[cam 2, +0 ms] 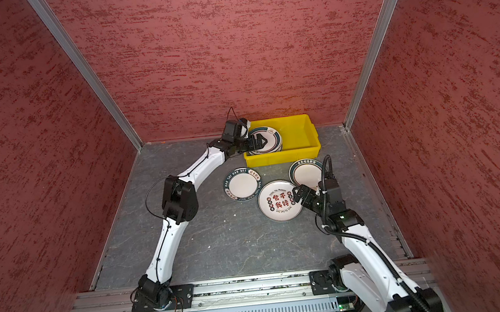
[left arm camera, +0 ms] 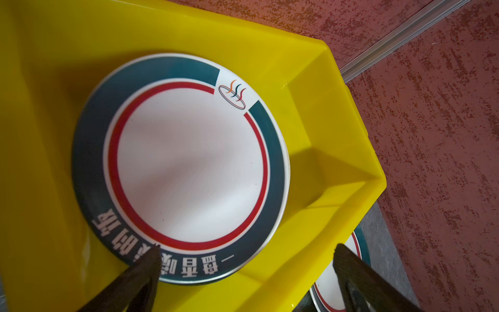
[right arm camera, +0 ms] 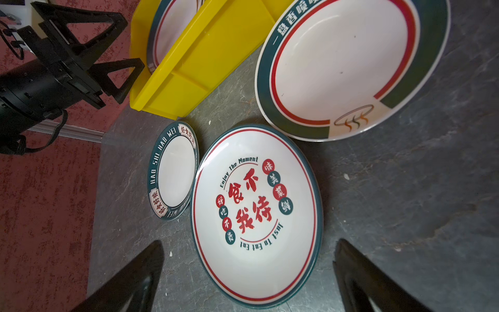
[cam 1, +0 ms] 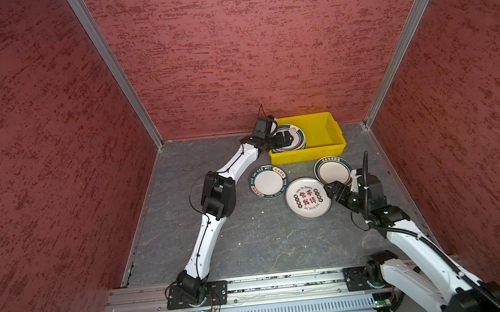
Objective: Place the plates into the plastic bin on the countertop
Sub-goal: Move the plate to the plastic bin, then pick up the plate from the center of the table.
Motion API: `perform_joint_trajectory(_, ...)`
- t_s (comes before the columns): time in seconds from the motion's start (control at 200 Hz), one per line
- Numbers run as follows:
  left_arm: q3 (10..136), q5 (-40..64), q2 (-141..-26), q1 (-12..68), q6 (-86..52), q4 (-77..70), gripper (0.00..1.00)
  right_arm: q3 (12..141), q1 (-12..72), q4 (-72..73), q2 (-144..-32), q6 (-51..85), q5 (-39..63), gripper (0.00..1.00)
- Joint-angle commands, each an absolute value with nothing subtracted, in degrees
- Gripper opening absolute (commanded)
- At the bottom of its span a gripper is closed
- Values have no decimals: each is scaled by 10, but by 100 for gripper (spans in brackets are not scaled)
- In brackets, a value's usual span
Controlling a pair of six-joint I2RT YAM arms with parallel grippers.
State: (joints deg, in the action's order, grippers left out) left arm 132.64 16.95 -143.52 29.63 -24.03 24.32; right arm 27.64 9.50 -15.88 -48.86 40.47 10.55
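Basically, the next move hangs on the red-character plate (cam 1: pixel 307 197), which is laid flat on the countertop (cam 1: pixel 251 242) at about 6 o'clock from the plastic bin (cam 1: pixel 308 153). Its 3 o'clock rim is flanked by the wide-apart, empty jaws of the right gripper (cam 1: pixel 329 191), so that arm can be reckoned the nearer one, and no long axis is offered by a round plate. The right arm is kept low and pointed toward 10 o'clock, while the left gripper (cam 1: pixel 289 139) is hung over the bin's 9 o'clock end, jaws spread with nothing held, above a teal-rimmed plate (cam 1: pixel 296 135) lying inside.
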Motion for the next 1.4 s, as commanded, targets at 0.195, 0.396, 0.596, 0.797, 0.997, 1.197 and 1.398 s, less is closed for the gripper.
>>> perform_joint_trajectory(0.195,1375,212,-1480,293,-275,222,100,276,90,-161,-479,400,113,99)
perform_joint_trajectory(0.396,1269,209,-1398,297,-254,149,99,279,90,-168,-484,397,109,99)
perform_joint_trajectory(0.596,1139,191,-1295,294,-255,98,99,290,89,-195,-511,387,98,99)
perform_joint_trajectory(0.797,984,172,-1175,289,-274,30,100,278,86,-159,-531,401,117,99)
perform_joint_trajectory(0.997,846,162,-1063,287,-304,-23,99,260,81,-105,-563,431,151,99)
perform_joint_trajectory(1.197,776,187,-984,285,-334,0,99,253,75,-80,-583,446,164,99)
perform_joint_trajectory(1.398,660,172,-885,282,-362,-36,99,228,57,-54,-596,452,174,99)
